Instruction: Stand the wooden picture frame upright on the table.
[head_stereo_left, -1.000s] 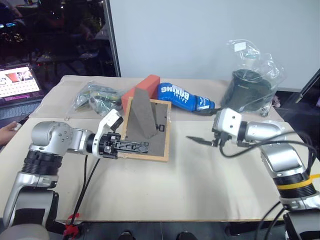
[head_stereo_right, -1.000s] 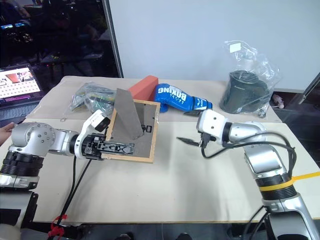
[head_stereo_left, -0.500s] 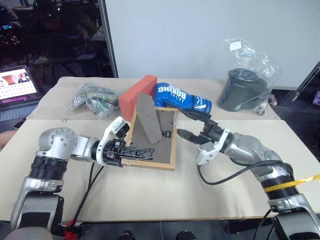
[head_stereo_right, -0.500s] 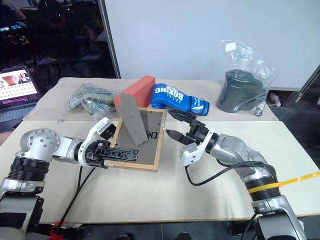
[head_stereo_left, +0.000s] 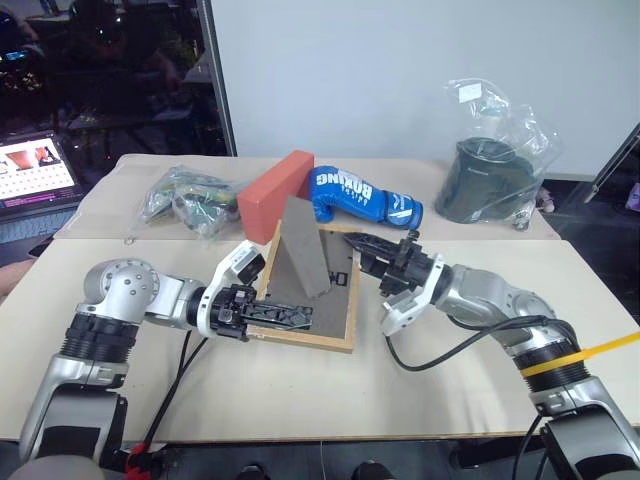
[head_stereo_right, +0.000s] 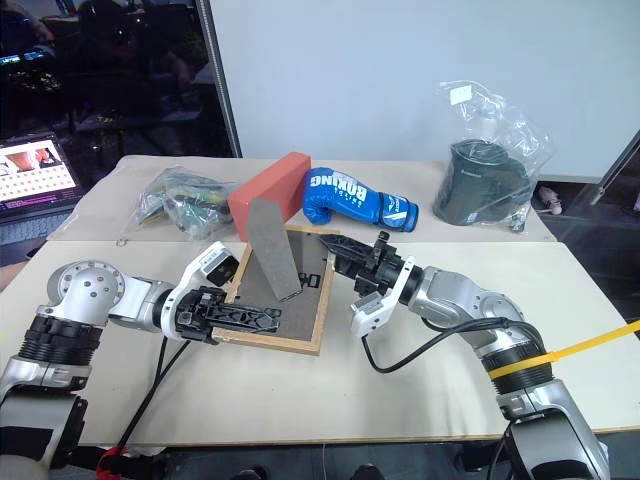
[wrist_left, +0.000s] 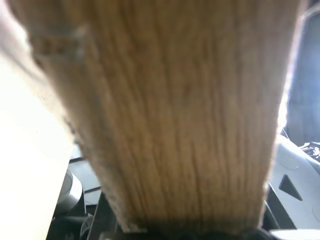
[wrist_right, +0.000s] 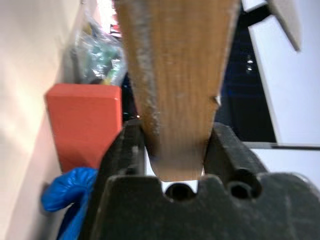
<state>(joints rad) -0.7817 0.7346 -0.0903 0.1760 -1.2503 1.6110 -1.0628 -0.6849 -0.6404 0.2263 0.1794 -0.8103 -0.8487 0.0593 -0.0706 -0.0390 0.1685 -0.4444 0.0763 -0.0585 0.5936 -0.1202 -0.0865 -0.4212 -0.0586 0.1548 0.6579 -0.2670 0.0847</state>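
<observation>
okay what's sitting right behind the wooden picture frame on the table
Behind the wooden picture frame lie an orange-red block and a blue boxing glove, with a clear bag of items further left. The raised easel stand covers part of the block.

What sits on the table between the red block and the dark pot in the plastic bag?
A blue boxing glove lies between the red block and the bagged pot, seen in both eye views.

Wooden picture frame (head_stereo_left: 345, 300) front hidden (facing the table (head_stereo_left: 420, 380)).
</observation>
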